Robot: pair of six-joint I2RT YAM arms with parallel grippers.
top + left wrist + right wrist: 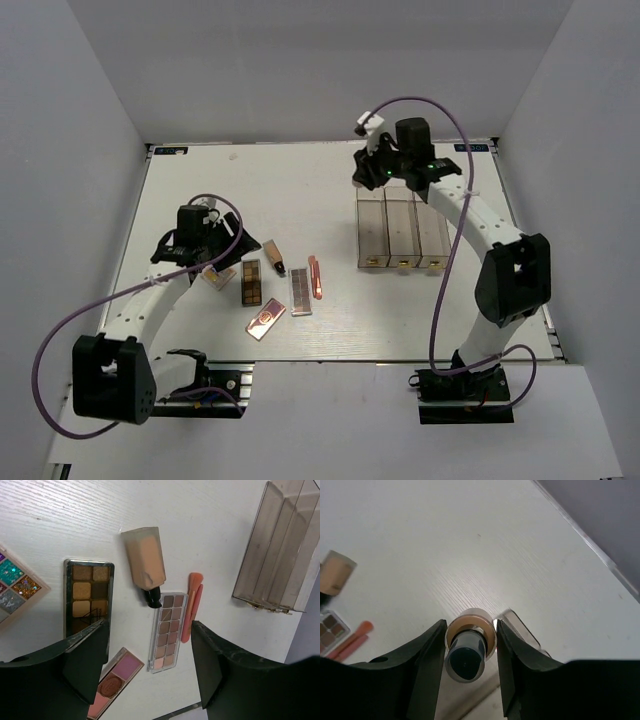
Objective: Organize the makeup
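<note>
Right gripper (pixel 471 630) is clamped on the small tan bottle (pixel 467 652) at the far end of the clear box (pixel 372 230); left gripper (pixel 149 627) gapes above palettes (pixel 88 596), bottle (pixel 145 557), stick (pixel 192 607) lying loose on the counter (pixel 300 180): barely begun

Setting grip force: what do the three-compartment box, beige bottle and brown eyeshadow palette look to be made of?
The three-compartment box is likely rigid acrylic, smoky, see-through and glossy; its dividers show through the walls. The beige bottle is probably glass or rigid clear plastic, with the makeup's edge visible inside. The brown eyeshadow palette has a glossy clear lid and a black case, probably plastic, around powder pans.
</note>
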